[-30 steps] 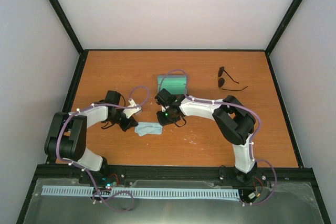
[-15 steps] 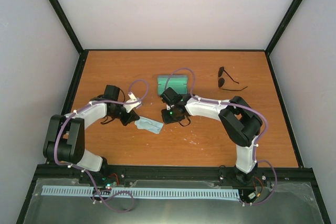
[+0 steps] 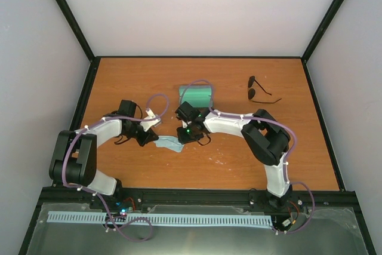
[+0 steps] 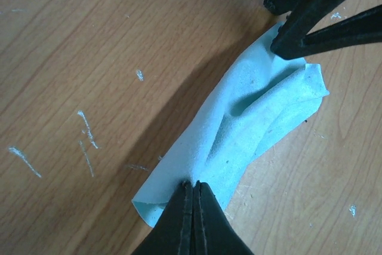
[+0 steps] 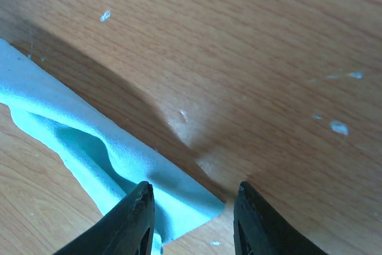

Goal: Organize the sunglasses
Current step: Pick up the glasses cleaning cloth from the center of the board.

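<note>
The sunglasses (image 3: 260,91), thin black frame with dark lenses, lie at the back right of the table, far from both arms. A light-blue cloth (image 3: 169,144) lies crumpled at the middle. My left gripper (image 3: 153,140) is shut on its near edge; in the left wrist view the fingertips (image 4: 194,184) pinch the cloth (image 4: 256,117). My right gripper (image 3: 182,137) stands open over the cloth's other end. In the right wrist view a corner of the cloth (image 5: 89,147) lies between its fingers (image 5: 194,194), which are not closed on it.
The grey-blue case (image 3: 196,95) with its green inside lies open just behind the right gripper. Black frame rails (image 3: 83,97) edge the table's left, right and back sides. The right gripper's dark fingers (image 4: 304,25) show at the top of the left wrist view.
The cloth has gone from lying flat to being bunched and stretched between the two grippers. The right gripper has opened a little wider at the cloth's corner. The sunglasses have not moved.
</note>
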{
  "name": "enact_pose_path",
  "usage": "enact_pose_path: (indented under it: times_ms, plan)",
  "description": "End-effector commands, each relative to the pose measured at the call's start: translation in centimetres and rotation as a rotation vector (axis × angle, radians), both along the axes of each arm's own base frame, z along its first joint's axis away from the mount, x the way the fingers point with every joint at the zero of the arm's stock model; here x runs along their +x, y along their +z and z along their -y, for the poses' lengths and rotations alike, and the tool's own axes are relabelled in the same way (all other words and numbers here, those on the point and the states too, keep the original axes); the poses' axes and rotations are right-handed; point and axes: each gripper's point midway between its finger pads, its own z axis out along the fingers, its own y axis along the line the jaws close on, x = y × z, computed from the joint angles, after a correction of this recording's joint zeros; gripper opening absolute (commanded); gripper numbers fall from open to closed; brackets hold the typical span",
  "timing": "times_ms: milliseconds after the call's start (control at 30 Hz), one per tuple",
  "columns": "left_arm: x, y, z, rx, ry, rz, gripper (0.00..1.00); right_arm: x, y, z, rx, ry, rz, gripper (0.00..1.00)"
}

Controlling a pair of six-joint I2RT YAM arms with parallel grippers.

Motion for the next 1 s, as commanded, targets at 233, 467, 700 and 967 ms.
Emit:
enact_pose_path:
  times_ms: [233, 467, 700, 967]
  plan:
    - [0.6, 0.5, 0.2, -0.02, -0.005, 0.029, 0.01, -1.1, -2.4, 0.4, -0.13, 0.028, -0.037, 0.31]
    - [0.6, 0.4, 0.2, -0.018, -0.002, 0.031, 0.01, -2.1, -3.1, 1.4, -0.192, 0.035, -0.049, 0.18]
    - [0.8, 0.4, 0.2, -0.021, 0.004, 0.038, 0.01, -1.7, -2.7, 1.4, -0.191, 0.017, -0.022, 0.03]
    - [1.5, 1.3, 0.6, -0.052, 0.026, 0.055, 0.01, 0.8, 0.5, 1.2, -0.179, -0.012, 0.115, 0.03]
